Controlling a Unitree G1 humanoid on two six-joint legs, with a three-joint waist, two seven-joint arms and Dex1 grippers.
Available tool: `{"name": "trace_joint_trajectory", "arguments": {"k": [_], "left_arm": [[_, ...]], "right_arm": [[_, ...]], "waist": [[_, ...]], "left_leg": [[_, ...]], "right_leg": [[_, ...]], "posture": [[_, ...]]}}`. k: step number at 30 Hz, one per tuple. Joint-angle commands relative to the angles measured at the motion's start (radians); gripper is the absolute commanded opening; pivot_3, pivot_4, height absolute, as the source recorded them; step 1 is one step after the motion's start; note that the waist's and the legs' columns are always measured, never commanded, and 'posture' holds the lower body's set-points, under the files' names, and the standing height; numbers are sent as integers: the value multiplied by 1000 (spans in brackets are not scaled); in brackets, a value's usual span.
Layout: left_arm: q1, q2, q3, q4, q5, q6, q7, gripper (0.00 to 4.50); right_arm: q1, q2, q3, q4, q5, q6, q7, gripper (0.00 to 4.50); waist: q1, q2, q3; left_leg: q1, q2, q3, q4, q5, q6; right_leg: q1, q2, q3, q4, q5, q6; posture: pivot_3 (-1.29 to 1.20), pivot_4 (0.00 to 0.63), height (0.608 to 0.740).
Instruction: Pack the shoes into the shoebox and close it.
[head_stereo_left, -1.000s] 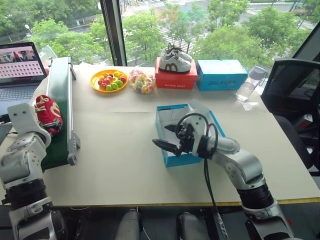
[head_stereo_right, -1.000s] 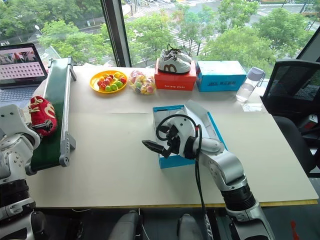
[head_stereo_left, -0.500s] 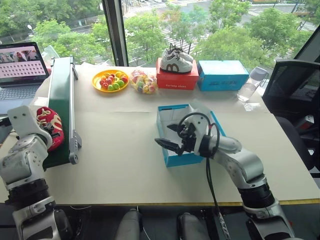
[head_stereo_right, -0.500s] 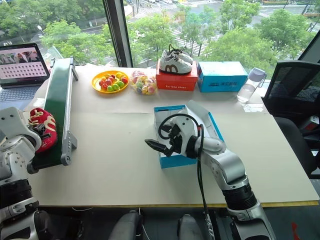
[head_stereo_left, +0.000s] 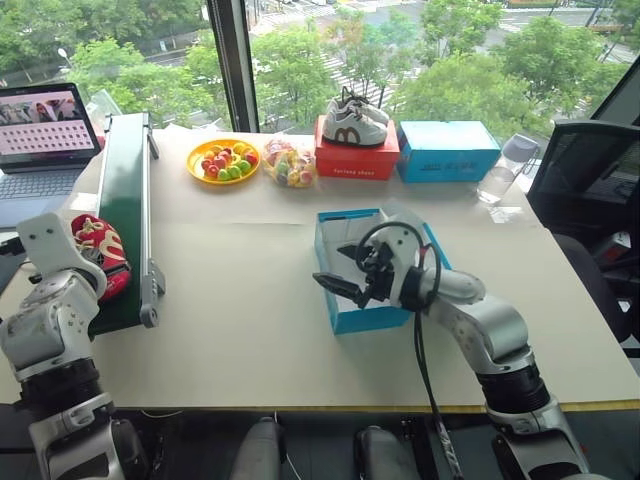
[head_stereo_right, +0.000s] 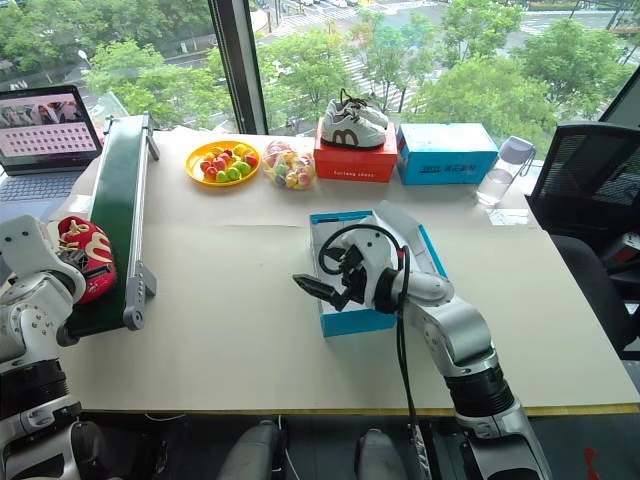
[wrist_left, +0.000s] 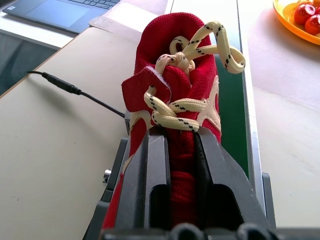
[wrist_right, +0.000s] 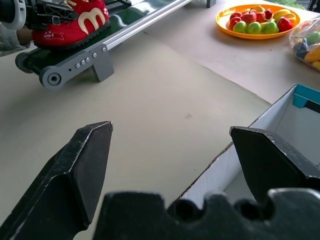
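Note:
One red shoe (head_stereo_left: 101, 256) with cream laces lies on the near end of the green conveyor belt (head_stereo_left: 126, 190), at the table's left. My left gripper (wrist_left: 172, 139) is shut on the shoe (wrist_left: 181, 82) toward its toe end, one finger on each side. The blue shoebox (head_stereo_left: 371, 318) stands open mid-table, white inside, its lid flap (head_stereo_left: 408, 222) raised at the far right side. My right gripper (head_stereo_left: 336, 270) hangs open at the box's left rim, above the table, with nothing between its fingers (wrist_right: 90, 165). The box wall (wrist_right: 235, 160) shows beside it.
A laptop (head_stereo_left: 40, 125) stands at the far left. Along the window edge are a yellow fruit plate (head_stereo_left: 222, 161), a bag of sweets (head_stereo_left: 286, 163), a red box (head_stereo_left: 356, 160) bearing white sneakers (head_stereo_left: 352, 120), a plainer blue box (head_stereo_left: 448, 151) and a bottle (head_stereo_left: 497, 176). A chair (head_stereo_left: 590, 175) stands right.
The red shoe came nearer along the belt to its near end, and my left gripper shut on it. The right gripper stayed open beside the box.

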Motion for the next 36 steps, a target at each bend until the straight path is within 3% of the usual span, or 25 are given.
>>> {"name": "trace_joint_trajectory", "arguments": {"k": [1, 4, 8, 14, 17, 24, 36], "left_arm": [[-29, -15, 8, -41, -8, -41, 8, 153], [-73, -64, 16, -89, -52, -152, -19, 153], [-103, -105, -93, -229, -53, -385, -127, 153], [-98, -297, -215, -358, -257, -318, -193, 153], [-67, -412, -261, -383, -400, -254, -197, 153], [-38, -464, -371, -405, -422, -232, -190, 153], [-31, -492, -455, -361, -421, -242, -218, 153]], "right_arm": [[-15, 1, -25, -22, 3, -31, 1, 4500], [-17, 6, -34, -14, 5, -31, -2, 4500], [-34, 18, -54, 9, 1, -35, -23, 4500], [-148, 136, -230, 134, 72, 44, -217, 4500], [-240, 270, -432, 194, 305, 254, -387, 4500], [-276, 328, -546, 167, 494, 487, -539, 4500], [-303, 380, -610, 145, 671, 520, -693, 4500]], "waist": [[1, 0, 0], [9, 0, 0], [12, -8, 3], [10, -9, 3], [-5, -9, 3], [-13, -8, 3], [-14, -8, 3]], "left_leg": [[0, 0, 0, 0, 0, 0], [0, 0, 0, 0, 0, 0], [-3, 1, 0, 1, 0, 0], [-3, -1, 1, 1, 1, 1], [-2, 0, 1, 0, 4, 7], [-2, 0, 1, 1, 5, 7], [-2, 0, 1, 1, 5, 8]], "right_leg": [[0, 0, 0, 0, 0, 0], [0, 0, -1, 0, 0, 0], [0, 0, -1, -2, 1, 0], [2, -1, 1, -5, 3, 3], [1, 0, 2, -3, 3, 2], [1, 1, 2, -2, 3, 2], [1, 1, 2, -3, 3, 2]], "posture": [[0, 150, 733], [0, 150, 733], [0, 150, 733], [0, 150, 733], [0, 150, 733], [0, 150, 733], [0, 150, 733]]}}
